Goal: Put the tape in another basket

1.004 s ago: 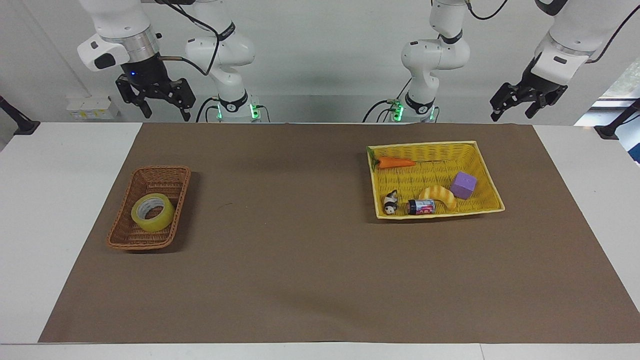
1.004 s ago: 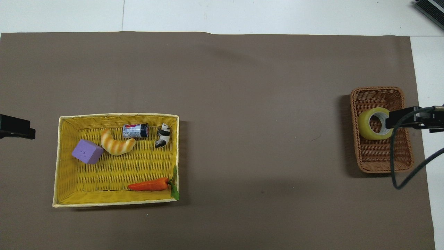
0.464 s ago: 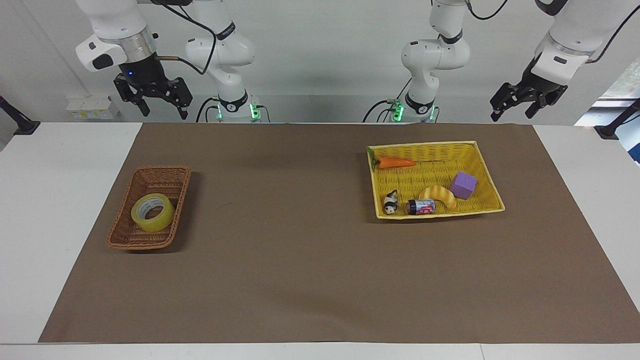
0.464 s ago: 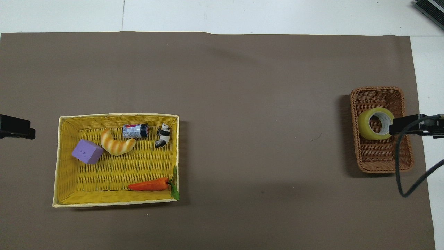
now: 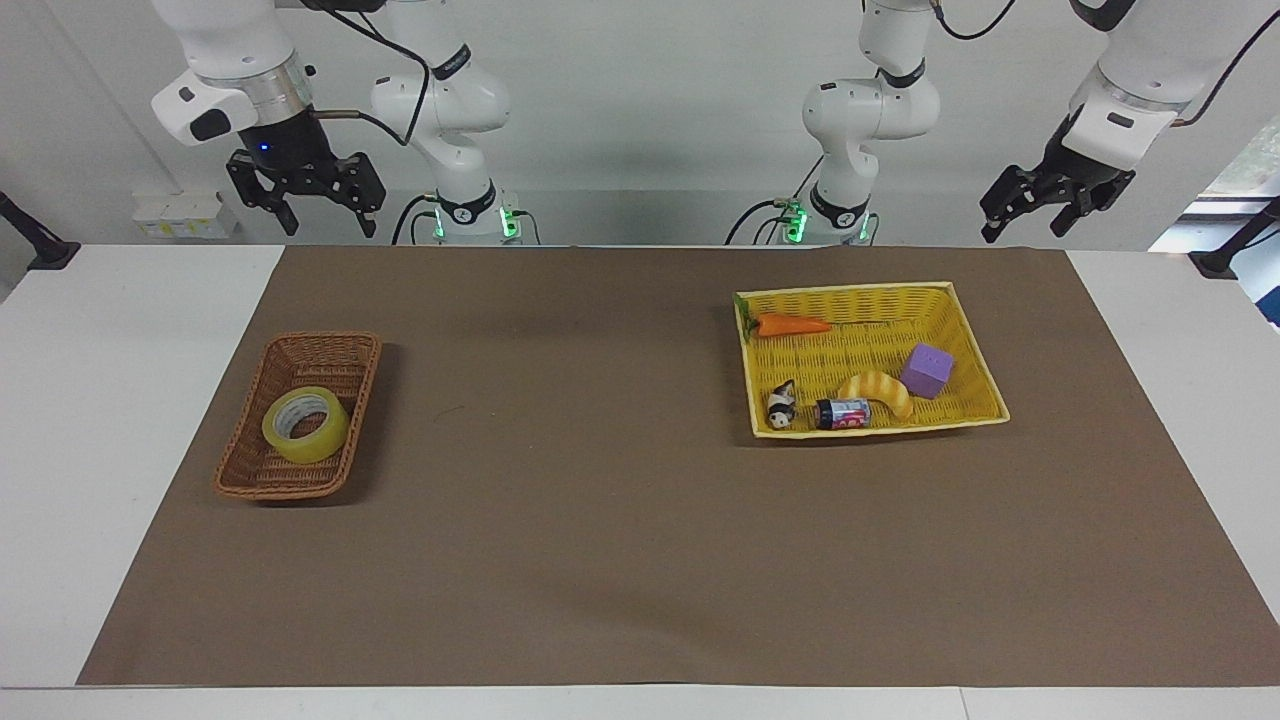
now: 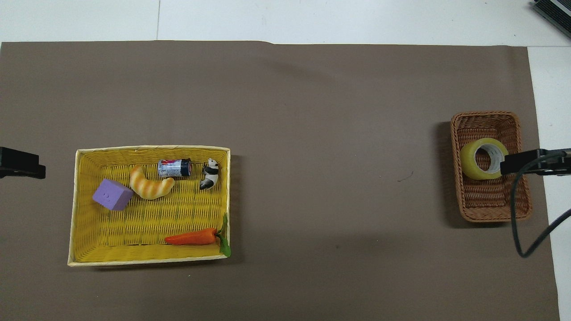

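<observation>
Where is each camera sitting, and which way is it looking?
Facing view: high up across the table, looking back at the robots; both arms show, with the right gripper and left gripper open, raised at the robots' edge of the table.
Overhead view: high above the robots' end, looking steeply down and forward; only dark gripper tips and a cable poke in at the side edges.
Both views share the tape in the brown basket and the yellow basket of toys, turned half around.
</observation>
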